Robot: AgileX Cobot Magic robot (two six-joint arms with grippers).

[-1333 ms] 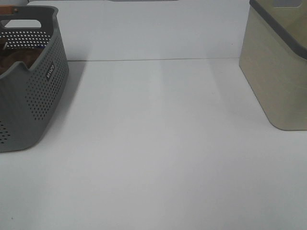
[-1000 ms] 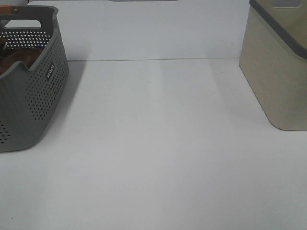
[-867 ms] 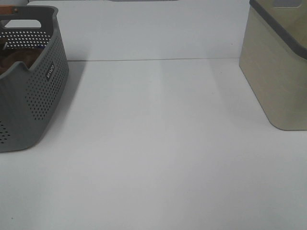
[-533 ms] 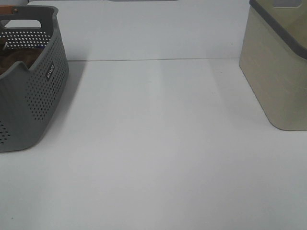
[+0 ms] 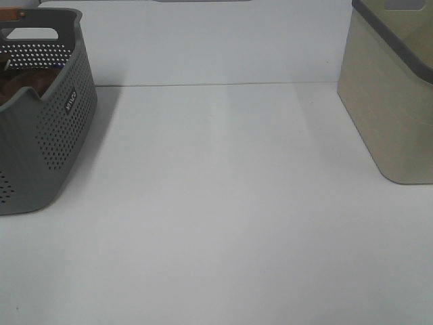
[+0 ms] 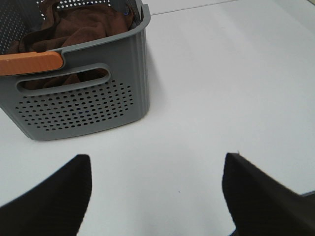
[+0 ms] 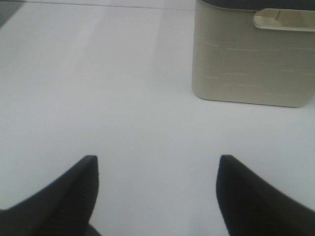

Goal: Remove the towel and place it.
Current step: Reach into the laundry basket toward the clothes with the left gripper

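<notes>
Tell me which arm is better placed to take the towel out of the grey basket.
Left, probably. The left gripper, open, faces the grey basket holding the towel; the right gripper faces the beige bin.

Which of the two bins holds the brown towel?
The grey bin with holes, on the left: the towel lies bunched inside. The beige bin has solid walls.

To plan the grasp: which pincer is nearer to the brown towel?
Left. The left pincer faces the grey basket holding the towel; the right pincer faces the beige bin across the table.
</notes>
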